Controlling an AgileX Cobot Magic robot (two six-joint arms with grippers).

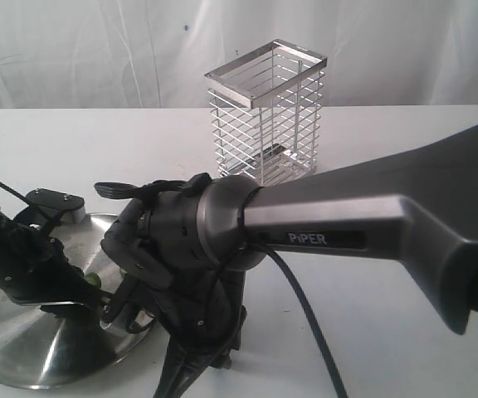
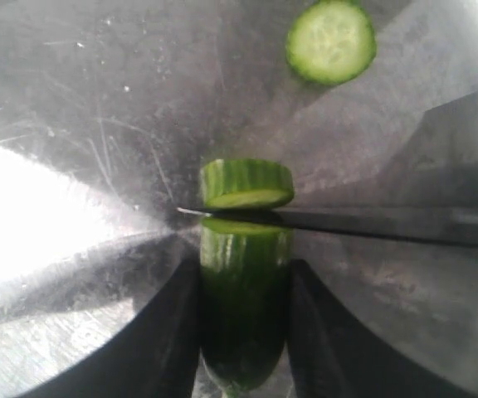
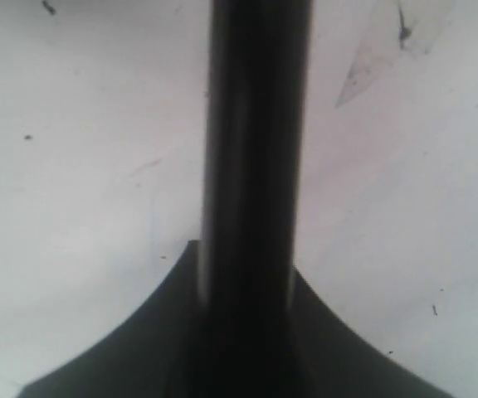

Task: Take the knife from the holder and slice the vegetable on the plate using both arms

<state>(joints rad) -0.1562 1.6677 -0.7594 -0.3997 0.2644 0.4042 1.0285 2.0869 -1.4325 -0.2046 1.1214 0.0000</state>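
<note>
White table [image 1: 388,348] separates holder [image 1: 265,112] from rimmed plate [image 1: 23,355], well apart

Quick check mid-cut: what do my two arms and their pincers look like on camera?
Right arm: bulky dark grey tapered link marked PiPER in white, black jointed wrist, black cable hanging beneath. Left arm: black, angular, with thin cables. The left pincer and right pincer have plain black fingers, broad at the base.

You have the holder [image 1: 265,112] standing on the table [image 1: 388,348] at the upper centre of the exterior frame, behind the plate [image 1: 31,348] at lower left. On the plate the vegetable [image 2: 243,323] lies between the jaws of the left gripper [image 2: 244,278], with the knife [image 2: 388,225] across it. One slice [image 2: 247,184] sits just past the blade, and another slice [image 2: 331,40] lies farther off.
</note>
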